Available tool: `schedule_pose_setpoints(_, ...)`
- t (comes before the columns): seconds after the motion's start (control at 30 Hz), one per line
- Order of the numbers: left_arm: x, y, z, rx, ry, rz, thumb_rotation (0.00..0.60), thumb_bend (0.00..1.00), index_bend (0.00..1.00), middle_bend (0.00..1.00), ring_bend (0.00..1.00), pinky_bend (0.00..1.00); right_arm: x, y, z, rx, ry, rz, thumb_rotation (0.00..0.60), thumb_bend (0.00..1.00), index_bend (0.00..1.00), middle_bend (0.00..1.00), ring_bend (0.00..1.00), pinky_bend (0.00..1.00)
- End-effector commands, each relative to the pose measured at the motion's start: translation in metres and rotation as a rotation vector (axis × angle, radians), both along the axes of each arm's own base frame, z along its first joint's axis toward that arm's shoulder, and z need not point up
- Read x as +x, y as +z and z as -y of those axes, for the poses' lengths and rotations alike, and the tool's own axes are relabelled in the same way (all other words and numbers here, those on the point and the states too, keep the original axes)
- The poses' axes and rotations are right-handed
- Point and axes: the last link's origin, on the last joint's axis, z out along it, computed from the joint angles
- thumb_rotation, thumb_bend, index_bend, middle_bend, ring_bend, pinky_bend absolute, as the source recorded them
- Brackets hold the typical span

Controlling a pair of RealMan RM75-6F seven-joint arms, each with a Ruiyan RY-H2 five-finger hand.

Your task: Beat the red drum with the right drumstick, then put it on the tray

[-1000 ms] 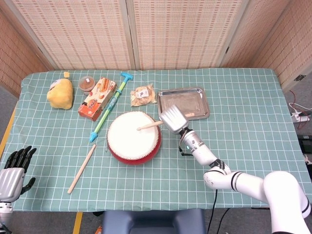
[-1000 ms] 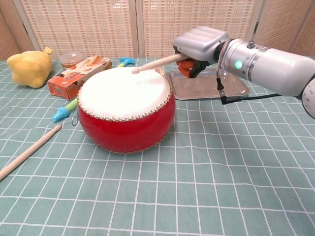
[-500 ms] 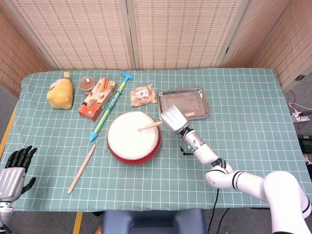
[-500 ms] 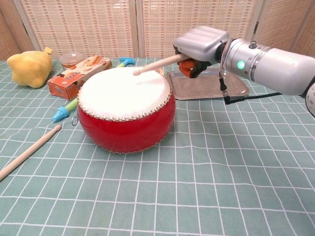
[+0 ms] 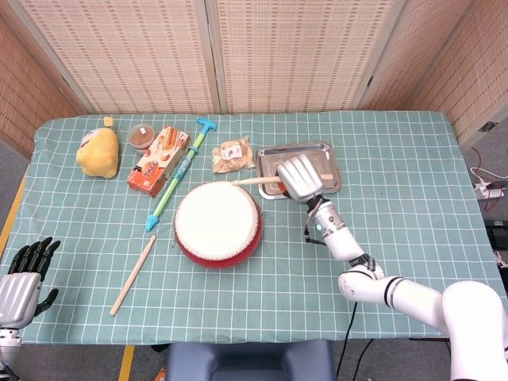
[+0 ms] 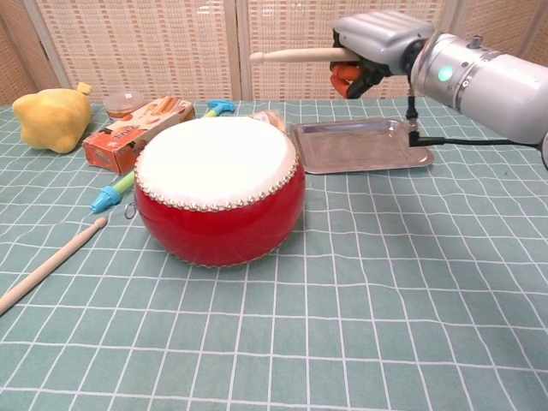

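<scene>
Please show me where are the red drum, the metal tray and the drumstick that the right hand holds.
red drum (image 6: 218, 224), chest view, on its red side wall.
metal tray (image 6: 364, 157), chest view, on its bare flat bottom.
drumstick (image 6: 291, 56), chest view, on the shaft near the tip.
right hand (image 6: 377, 38), chest view, on its grey back.

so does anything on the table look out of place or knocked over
Nothing stands out. The red drum sits upright, the tray lies flat and the spare drumstick rests on the cloth left of the drum. The right hand holds its drumstick above the tray.

Yellow plush (image 5: 98, 152), snack box (image 5: 158, 159), blue pump (image 5: 179, 172).
</scene>
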Motion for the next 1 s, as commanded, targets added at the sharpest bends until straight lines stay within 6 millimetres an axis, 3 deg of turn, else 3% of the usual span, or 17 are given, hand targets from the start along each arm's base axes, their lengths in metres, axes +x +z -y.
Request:
schedule_pose_setpoints(0.03, 0.001, 0.000, 0.000, -0.002, -0.001, -0.003, 0.600, 0.26, 0.00, 0.00, 0.00, 0.00, -0.030, 0.006, 0.017, -0.026, -0.099, -0.065, 0.600, 0.61, 1.00, 0.97, 1.00, 1.00)
schedule_pose_setpoints(0.23, 0.003, -0.001, 0.002, -0.005, 0.004, -0.006, 0.600, 0.26, 0.00, 0.00, 0.00, 0.00, -0.070, -0.010, 0.034, 0.007, -0.227, -0.116, 0.600, 0.61, 1.00, 0.97, 0.99, 1.00)
schedule_pose_setpoints(0.53, 0.006, 0.000, 0.003, -0.006, 0.019, -0.018, 0.600, 0.26, 0.00, 0.00, 0.00, 0.00, -0.080, -0.031, 0.049, 0.037, -0.291, -0.036, 0.600, 0.61, 1.00, 0.87, 0.84, 1.00)
schedule_pose_setpoints(0.73, 0.007, 0.000, 0.002, -0.008, 0.025, -0.022, 0.600, 0.25, 0.00, 0.00, 0.00, 0.00, -0.080, -0.042, 0.053, 0.069, -0.331, 0.017, 0.600, 0.56, 0.90, 0.76, 0.70, 0.85)
schedule_pose_setpoints(0.87, 0.008, 0.000, 0.001, -0.012, 0.030, -0.026, 0.600, 0.26, 0.00, 0.00, 0.00, 0.00, -0.082, -0.047, 0.054, 0.093, -0.356, 0.038, 0.600, 0.49, 0.78, 0.64, 0.56, 0.69)
schedule_pose_setpoints(1.0, 0.007, 0.000, 0.001, -0.012, 0.035, -0.028, 0.600, 0.26, 0.00, 0.00, 0.00, 0.00, -0.084, -0.049, 0.055, 0.108, -0.379, 0.059, 0.600, 0.45, 0.66, 0.53, 0.44, 0.61)
